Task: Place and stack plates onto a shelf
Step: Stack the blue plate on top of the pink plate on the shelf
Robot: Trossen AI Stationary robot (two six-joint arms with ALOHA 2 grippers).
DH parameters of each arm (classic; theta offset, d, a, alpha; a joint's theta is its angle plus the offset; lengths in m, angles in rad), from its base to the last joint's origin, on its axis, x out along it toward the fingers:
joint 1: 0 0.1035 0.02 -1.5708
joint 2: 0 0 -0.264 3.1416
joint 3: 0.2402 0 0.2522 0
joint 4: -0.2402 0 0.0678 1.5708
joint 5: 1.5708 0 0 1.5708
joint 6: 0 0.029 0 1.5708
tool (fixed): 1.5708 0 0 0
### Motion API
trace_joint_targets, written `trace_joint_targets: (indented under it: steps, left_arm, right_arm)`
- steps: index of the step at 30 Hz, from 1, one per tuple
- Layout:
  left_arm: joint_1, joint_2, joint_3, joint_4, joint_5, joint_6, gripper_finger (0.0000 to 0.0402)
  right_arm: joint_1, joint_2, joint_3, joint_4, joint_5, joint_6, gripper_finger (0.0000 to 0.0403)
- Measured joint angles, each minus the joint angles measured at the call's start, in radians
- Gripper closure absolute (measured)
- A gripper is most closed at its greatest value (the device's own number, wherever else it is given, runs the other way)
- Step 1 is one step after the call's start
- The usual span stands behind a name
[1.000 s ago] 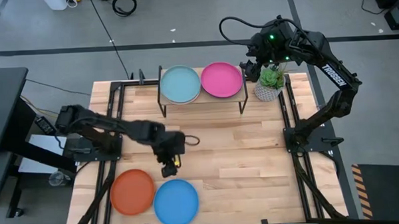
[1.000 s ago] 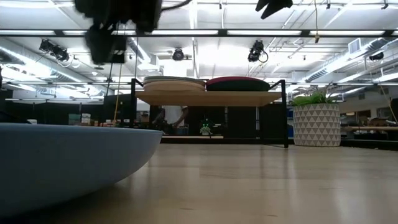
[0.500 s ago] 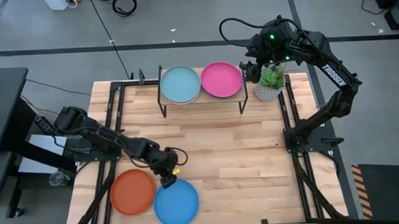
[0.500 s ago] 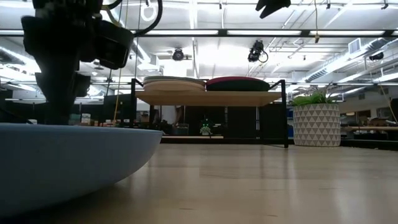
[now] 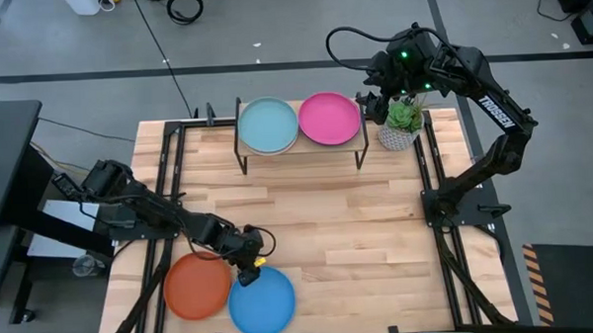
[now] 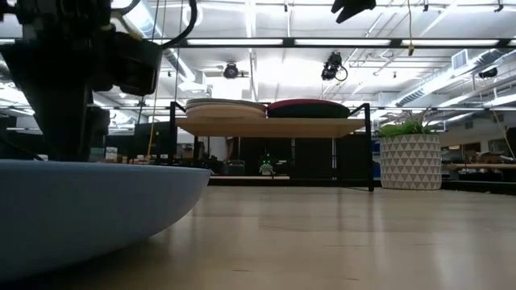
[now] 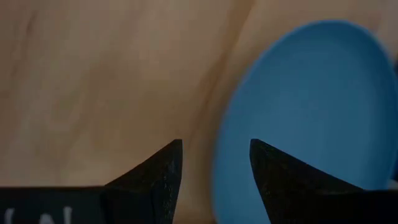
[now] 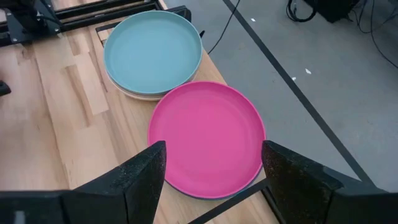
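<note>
The blue plate [image 5: 267, 304] [image 7: 311, 112] rests flat on the table near its near edge, with the orange plate [image 5: 195, 286] to its left. My left gripper [image 5: 249, 274] [image 7: 214, 143] is open and low over the blue plate's far-left rim, one finger over the plate and one over bare wood. On the shelf [image 5: 301, 147] [image 6: 274, 126] the light teal plate [image 5: 268, 123] [image 8: 152, 53] tops a small stack beside the pink plate [image 5: 329, 118] [image 8: 205, 140]. My right gripper [image 5: 371, 97] [image 8: 211, 149] hovers open above the shelf's right end. My left gripper comes from above, pointing down, with its open fingers [image 7: 155, 174] astride the blue plate's far-left rim [image 7: 217, 168]. Whether either finger touches the rim I cannot tell. The plate lies flat on the table.
A potted plant [image 5: 399, 128] [image 6: 411, 157] stands on the table just right of the shelf, under my right arm. Black metal rails [image 5: 163, 161] run along the table's left and right sides. Bare wood [image 5: 358, 234] stretches between the shelf and the near plates.
My left gripper has moved toward the table's near edge and down, from above the table's middle-left to the blue plate's far-left rim. The plates have stayed where they were.
</note>
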Motion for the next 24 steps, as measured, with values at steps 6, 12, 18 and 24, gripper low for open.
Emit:
trace_joint_targets:
  steps: [6, 12, 18, 24]
  left_arm:
    - [-0.024, 0.045, 0.0, 0.015, 0.007, 0.065, 0.0208]
    - [-0.022, 0.08, 0.001, 0.015, 0.026, 0.057, 0.0257]
    - [0.032, 0.076, 0.001, 0.018, 0.083, 0.04, 0.0384]
    - [0.154, -0.014, 0.005, 0.017, 0.088, 0.03, 0.0387]
  right_arm:
    - [0.0, 0.0, 0.0, -0.001, 0.0, -0.006, 0.0134]
    - [0.0, 0.0, 0.0, -0.004, 0.0, -0.008, 0.0134]
    - [-0.002, 0.0, 0.0, 0.0, 0.0, -0.017, 0.0134]
    - [-0.004, 0.0, 0.0, 0.001, -0.012, -0.023, 0.0134]
